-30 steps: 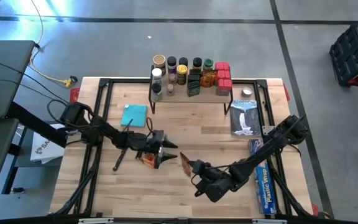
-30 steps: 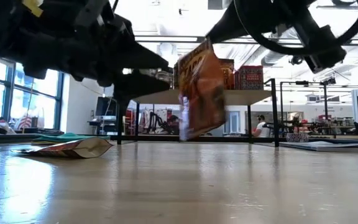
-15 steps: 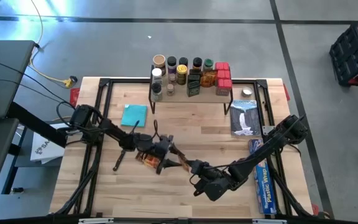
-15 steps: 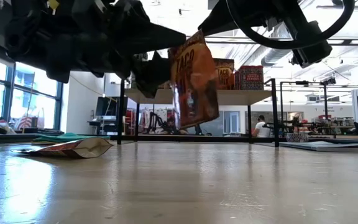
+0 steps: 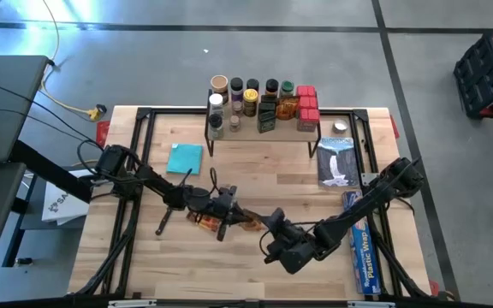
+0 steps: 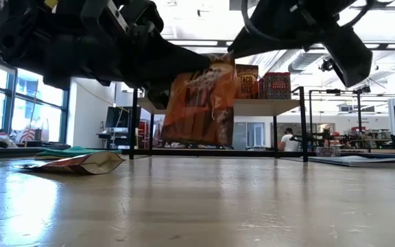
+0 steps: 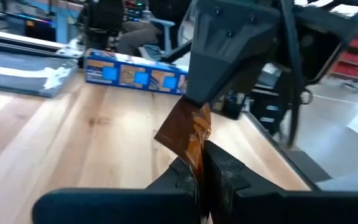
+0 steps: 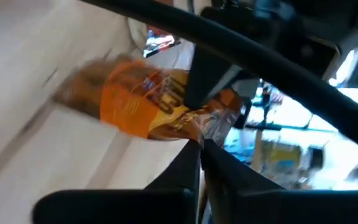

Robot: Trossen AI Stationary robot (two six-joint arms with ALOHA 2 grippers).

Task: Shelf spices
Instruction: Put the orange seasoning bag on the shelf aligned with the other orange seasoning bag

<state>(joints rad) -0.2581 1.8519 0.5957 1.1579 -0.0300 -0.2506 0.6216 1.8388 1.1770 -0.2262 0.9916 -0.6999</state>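
Left gripper (image 5: 232, 211) clamped on one edge of orange packet (image 5: 248, 222); right gripper (image 5: 270, 224) clamped on the opposite edge, mid-table, well in front of shelf (image 5: 264, 128). Packet held off the tabletop (image 5: 144, 257) between both grippers, as seen in the low view (image 6: 194, 103). Risk, judged: tearing or crumpling of the thin foil if the arms pull apart or twist while both grips hold; dropping if one grip opens while the other holds only the thin edge seam. Packet: flat, glossy, orange with dark brown print, creased at the pinched corners (image 7: 188, 127). Second packet (image 6: 81, 163) lying flat on the tabletop beside the left arm. Jars, red boxes (image 5: 306, 103) and tins already on the shelf at the far edge.
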